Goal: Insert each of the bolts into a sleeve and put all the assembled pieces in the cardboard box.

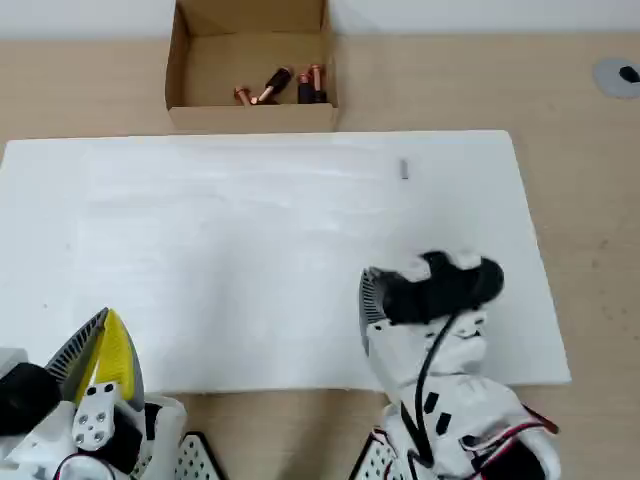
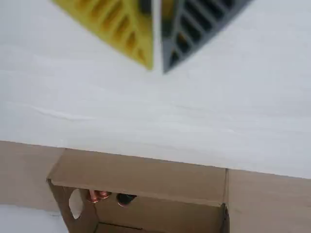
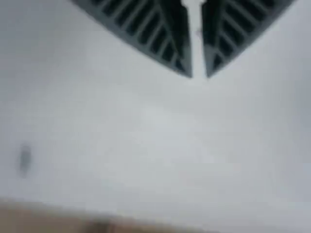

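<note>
Both my left fingers point(image 2: 121, 29) and right fingers point(image 3: 150, 29) sit nearly closed and empty, so I'd open wide before approaching the small grey piece point(image 1: 404, 168).

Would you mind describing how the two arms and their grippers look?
Both arms have white bodies with black motors. The left gripper pairs one yellow and one dark grey finger; the right gripper has two dark grey ones. All are triangular and ribbed. A black cable and red wires run along the right arm.
</note>
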Robot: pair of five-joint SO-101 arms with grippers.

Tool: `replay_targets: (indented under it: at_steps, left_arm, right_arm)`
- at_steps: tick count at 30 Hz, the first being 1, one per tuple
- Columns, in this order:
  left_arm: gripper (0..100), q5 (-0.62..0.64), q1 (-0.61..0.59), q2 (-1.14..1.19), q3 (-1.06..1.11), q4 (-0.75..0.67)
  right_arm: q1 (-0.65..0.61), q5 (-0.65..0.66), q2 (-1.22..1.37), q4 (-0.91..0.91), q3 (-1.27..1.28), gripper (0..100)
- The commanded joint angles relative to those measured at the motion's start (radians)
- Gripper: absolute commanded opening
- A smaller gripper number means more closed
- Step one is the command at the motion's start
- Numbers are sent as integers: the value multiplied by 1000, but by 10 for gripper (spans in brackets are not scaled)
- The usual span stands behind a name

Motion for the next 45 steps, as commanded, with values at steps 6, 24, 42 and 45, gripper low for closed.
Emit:
replay_targets:
  at_steps: [6,24,42,45]
  left_arm:
    - [7,5,-9,-2,-9,-3]
    - [7,6,-9,-2,-9,-3]
    - [7,6,-9,-2,-9,-3]
    - [7,6,-9,-2,-9,-3]
  right_arm:
    - [18,189,-114,-75,151,10]
    - [214,219,-114,-210,634,10]
    - [275,222,-114,-213,634,10]
    - [275,222,-114,-213,634,10]
